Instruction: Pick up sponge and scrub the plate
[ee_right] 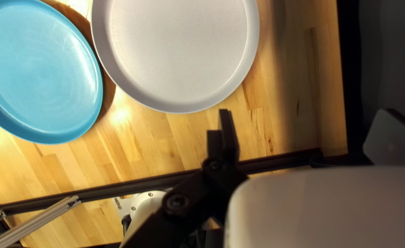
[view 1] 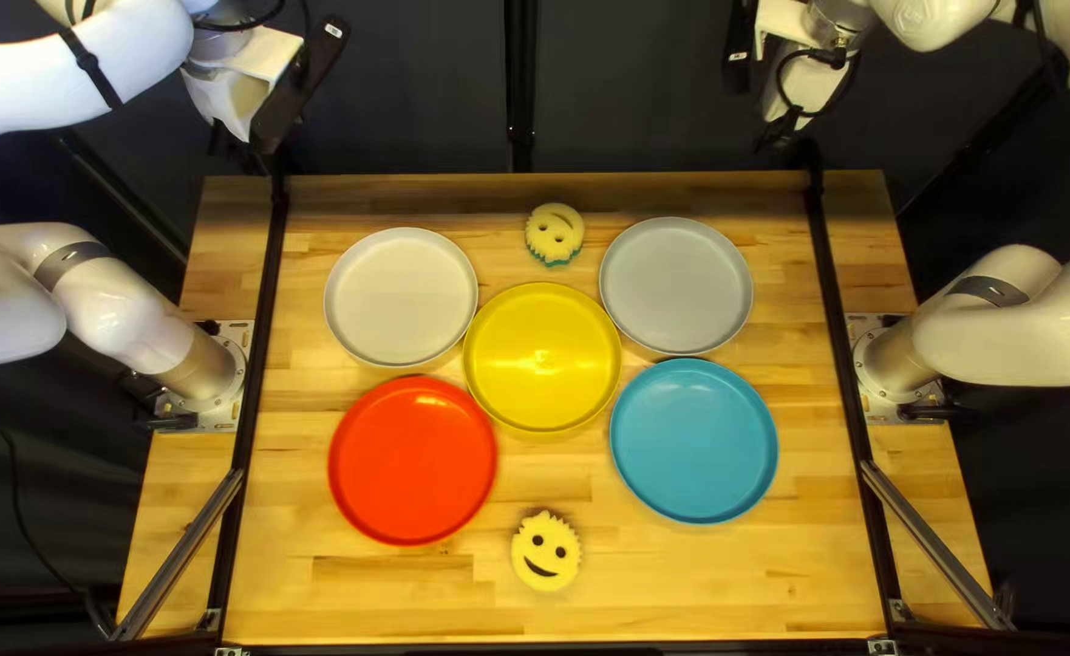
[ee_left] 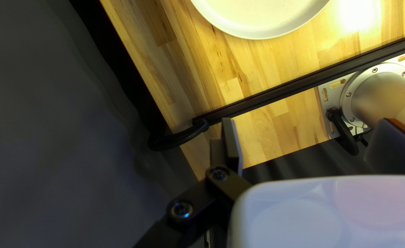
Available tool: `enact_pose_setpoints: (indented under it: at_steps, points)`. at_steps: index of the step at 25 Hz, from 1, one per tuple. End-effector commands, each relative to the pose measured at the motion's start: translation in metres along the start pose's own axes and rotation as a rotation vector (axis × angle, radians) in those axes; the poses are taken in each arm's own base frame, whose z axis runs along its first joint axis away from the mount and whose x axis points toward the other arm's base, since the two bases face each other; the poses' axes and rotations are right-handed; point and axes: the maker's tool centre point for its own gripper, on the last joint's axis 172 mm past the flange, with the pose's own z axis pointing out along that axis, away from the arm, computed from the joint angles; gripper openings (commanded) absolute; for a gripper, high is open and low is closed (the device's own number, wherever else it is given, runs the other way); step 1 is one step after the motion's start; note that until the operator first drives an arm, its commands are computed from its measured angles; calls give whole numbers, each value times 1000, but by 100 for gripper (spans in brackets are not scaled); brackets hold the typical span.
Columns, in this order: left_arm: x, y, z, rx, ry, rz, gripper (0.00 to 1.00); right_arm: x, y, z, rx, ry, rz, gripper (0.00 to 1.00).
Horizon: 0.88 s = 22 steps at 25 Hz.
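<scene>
- Sponge [view 1: 545,550] with the smiling face, in the top left view: flat on the table [view 1: 681,583] near its near edge, clear of the plates, so fingers could probably close on its sides.
- Second sponge [view 1: 555,233]: between the white plate [view 1: 400,297] and the gray plate [view 1: 676,286], face up; its teal layer underneath is likely the scrubbing side, so it may need no turning.
- Yellow plate [view 1: 542,358], red plate [view 1: 412,461] and blue plate [view 1: 694,440] also lie dish side up, ready for scrubbing; which one is meant, I cannot tell.
- Left wrist view: my left gripper [ee_left: 307,121] is released, fingers spread with nothing between, probably to admit a sponge. Picking one up seems the step in hand.
- Right wrist view: my right gripper [ee_right: 305,111] is likewise parted and empty, beside the gray plate's side of the table, free to steady a plate that might slide.
</scene>
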Motion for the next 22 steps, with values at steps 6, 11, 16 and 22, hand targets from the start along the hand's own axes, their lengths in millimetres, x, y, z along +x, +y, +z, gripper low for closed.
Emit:
enact_pose_setpoints:
  at_steps: [6,11,16,22]
  points:
    - [0,0,0,0,0,0,100,55,-13,70,25,50,2,100]
    - [0,0,0,0,0,0,100,81,-17,96,23,57,22,100]
    - [0,0,0,0,0,0,100,81,-18,90,25,39,23,100]
    - [0,0,0,0,0,0,100,81,-18,90,25,39,23,100]
